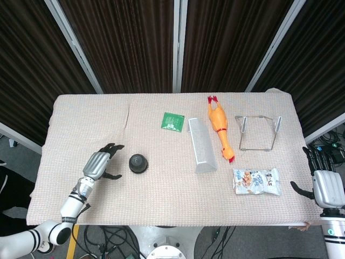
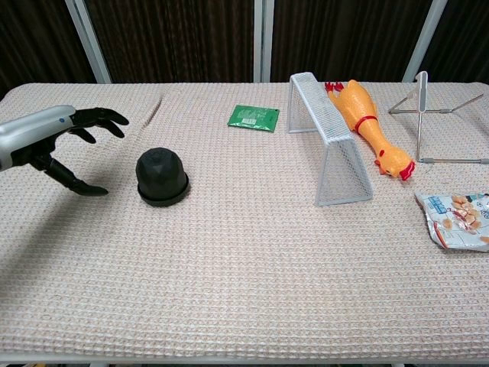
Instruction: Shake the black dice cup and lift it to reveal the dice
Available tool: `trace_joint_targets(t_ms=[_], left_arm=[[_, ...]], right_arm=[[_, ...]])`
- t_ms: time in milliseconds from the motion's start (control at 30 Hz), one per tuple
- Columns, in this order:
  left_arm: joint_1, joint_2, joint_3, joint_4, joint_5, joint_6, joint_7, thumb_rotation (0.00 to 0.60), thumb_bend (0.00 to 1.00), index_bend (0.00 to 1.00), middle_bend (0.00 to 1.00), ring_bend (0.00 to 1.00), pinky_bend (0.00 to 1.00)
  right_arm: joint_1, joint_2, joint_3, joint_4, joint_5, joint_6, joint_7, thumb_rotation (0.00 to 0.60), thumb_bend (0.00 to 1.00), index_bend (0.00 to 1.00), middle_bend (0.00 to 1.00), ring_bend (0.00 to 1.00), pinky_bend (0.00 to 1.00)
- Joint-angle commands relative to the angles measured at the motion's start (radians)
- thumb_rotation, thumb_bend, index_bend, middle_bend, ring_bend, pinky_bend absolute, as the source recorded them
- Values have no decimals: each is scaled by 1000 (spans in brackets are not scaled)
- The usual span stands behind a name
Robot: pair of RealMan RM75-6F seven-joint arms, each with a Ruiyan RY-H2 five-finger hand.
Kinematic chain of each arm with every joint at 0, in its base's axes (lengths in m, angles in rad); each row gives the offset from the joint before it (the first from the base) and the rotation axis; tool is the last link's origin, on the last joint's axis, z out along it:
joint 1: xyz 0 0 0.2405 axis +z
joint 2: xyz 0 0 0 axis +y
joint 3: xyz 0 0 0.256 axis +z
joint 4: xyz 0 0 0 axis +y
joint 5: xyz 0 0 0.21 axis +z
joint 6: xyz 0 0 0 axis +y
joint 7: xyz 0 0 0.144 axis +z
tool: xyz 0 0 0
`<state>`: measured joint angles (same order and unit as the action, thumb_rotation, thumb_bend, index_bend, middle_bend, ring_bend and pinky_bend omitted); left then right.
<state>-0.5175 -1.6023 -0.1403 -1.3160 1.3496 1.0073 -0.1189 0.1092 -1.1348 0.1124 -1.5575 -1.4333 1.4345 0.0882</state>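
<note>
Head view overhead, chest view low — same table (image 1: 161, 199).

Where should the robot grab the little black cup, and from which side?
Probably around the rounded dome of the black dice cup, above its wider base rim. Come from the cup's left, where the open left hand already is, fingers spread toward it, nothing in between.

No legible text; print on snack bag (image 1: 257, 181) and green packet (image 1: 173, 121) too small to read.
</note>
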Motion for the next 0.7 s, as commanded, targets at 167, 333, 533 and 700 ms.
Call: trace_joint_targets(t_ms=[167, 333, 533, 700], left_arm=[[-26, -40, -9, 24, -26, -26, 11, 600, 23, 132, 175, 85, 197], [-39, -59, -3, 32, -29, -43, 5, 600, 23, 132, 174, 86, 197], [-64, -81, -3, 54, -20, -62, -12, 600, 23, 132, 175, 85, 199], [-87, -113, -7, 100, -31, -94, -25, 600, 23, 132, 179, 85, 205]], right_arm=[[2, -5, -4, 8, 0, -8, 6, 600, 90, 0, 0, 0, 0], [3, -10, -4, 15, 5, -13, 12, 600, 90, 0, 0, 0, 0], [1, -12, -5, 18, 9, -13, 12, 600, 91, 0, 0, 0, 0], [0, -15, -4, 26, 14, -13, 18, 600, 91, 0, 0, 0, 0]])
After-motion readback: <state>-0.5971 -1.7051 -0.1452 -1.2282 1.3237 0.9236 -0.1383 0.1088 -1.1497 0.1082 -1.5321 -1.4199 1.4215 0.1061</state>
